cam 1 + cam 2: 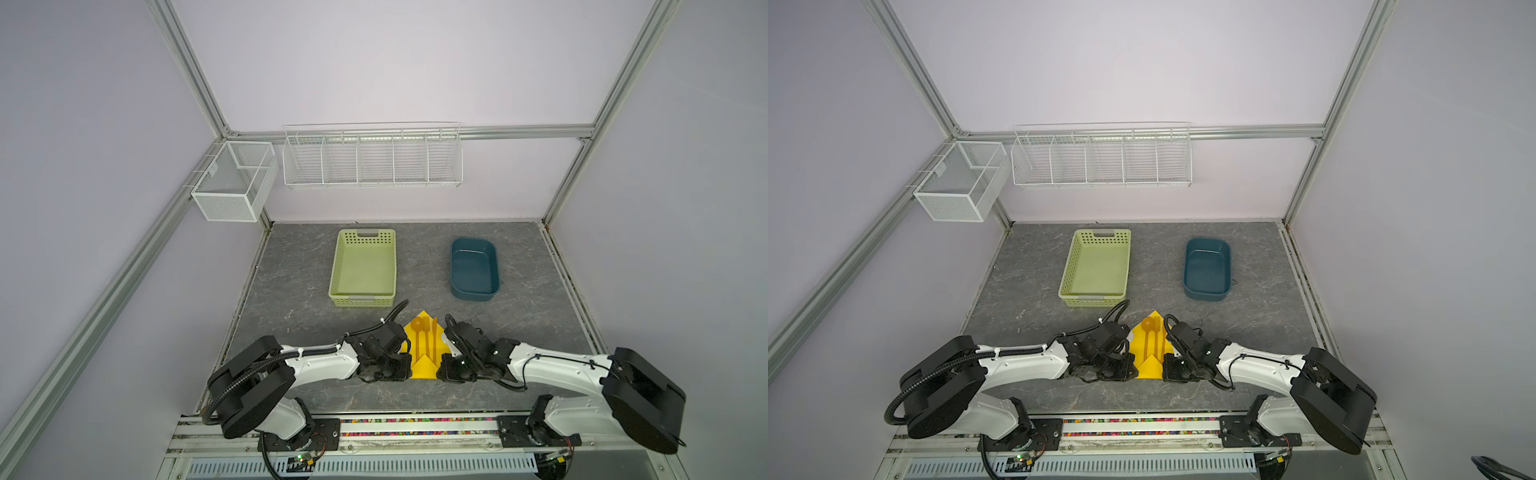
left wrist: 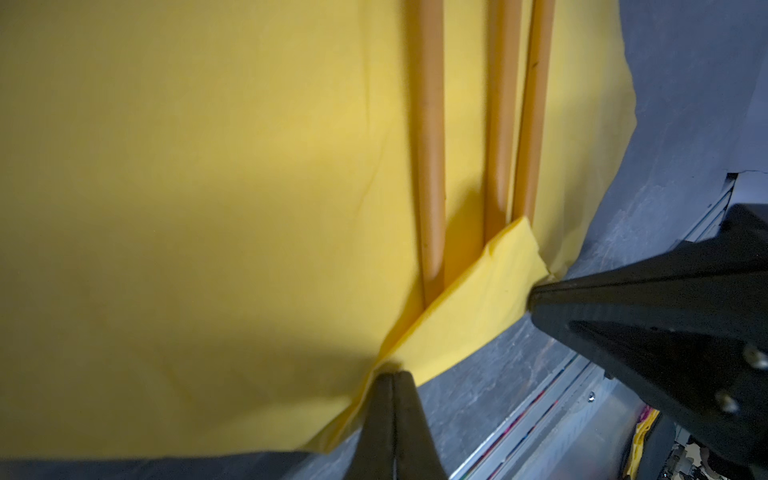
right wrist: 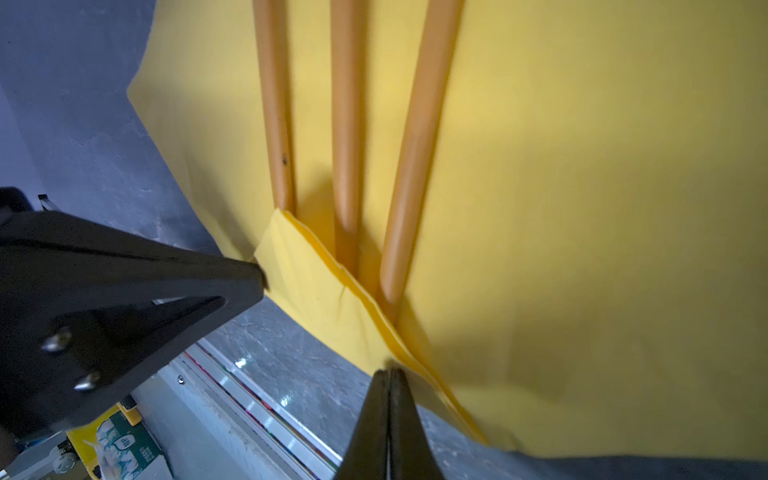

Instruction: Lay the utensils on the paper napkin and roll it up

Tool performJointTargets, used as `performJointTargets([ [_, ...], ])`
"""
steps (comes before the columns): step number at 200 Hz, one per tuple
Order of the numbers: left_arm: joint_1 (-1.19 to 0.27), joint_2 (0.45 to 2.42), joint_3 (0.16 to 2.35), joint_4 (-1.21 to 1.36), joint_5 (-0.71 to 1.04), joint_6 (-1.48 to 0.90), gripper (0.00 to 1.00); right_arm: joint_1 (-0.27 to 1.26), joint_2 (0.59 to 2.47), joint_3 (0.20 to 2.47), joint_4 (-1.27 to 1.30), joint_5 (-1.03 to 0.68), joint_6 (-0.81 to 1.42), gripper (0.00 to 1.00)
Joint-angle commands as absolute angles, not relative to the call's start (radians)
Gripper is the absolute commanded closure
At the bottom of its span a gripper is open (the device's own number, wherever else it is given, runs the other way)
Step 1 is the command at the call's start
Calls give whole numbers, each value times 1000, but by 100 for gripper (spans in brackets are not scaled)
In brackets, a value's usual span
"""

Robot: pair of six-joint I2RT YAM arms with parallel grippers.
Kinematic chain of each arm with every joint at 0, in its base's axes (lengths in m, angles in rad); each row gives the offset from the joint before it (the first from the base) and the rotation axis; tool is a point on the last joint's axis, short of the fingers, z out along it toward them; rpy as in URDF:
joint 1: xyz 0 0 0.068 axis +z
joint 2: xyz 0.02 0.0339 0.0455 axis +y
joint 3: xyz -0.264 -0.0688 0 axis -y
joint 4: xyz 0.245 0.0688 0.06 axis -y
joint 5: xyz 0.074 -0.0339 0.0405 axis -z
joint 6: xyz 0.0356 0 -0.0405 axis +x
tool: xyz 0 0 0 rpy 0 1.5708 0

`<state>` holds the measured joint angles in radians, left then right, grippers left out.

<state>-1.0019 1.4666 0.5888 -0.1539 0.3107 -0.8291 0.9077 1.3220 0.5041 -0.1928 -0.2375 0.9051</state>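
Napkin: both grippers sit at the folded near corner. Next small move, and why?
Probably carry both grippers a little forward together, turning the fold over the handles. The left gripper and right gripper are each shut on one end of the turned-up flap of the paper napkin. That flap laps over the handle ends of the utensils, and the rest of the sheet lies flat, not yet rolled.

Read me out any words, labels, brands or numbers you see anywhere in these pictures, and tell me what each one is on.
Printed box beyond the table edge, right wrist view: lettering shows, upside down and too blurred to read.
Napkin, cutlery, green basket, blue tub: no writing visible.
Nothing else in any view can be read.
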Motion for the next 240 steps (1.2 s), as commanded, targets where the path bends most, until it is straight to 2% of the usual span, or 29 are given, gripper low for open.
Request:
performJointTargets([
  [1,-1005,1487,573,-166,287,-830,98,910,1346,486,-185,-252,934,93],
  [201,-1005,1447,561,-185,270,-845,99,838,1227,431,-413,-191,863,94],
  [240,-1005,1362,609,-173,306,-814,93,834,1234,459,-412,-192,848,94],
])
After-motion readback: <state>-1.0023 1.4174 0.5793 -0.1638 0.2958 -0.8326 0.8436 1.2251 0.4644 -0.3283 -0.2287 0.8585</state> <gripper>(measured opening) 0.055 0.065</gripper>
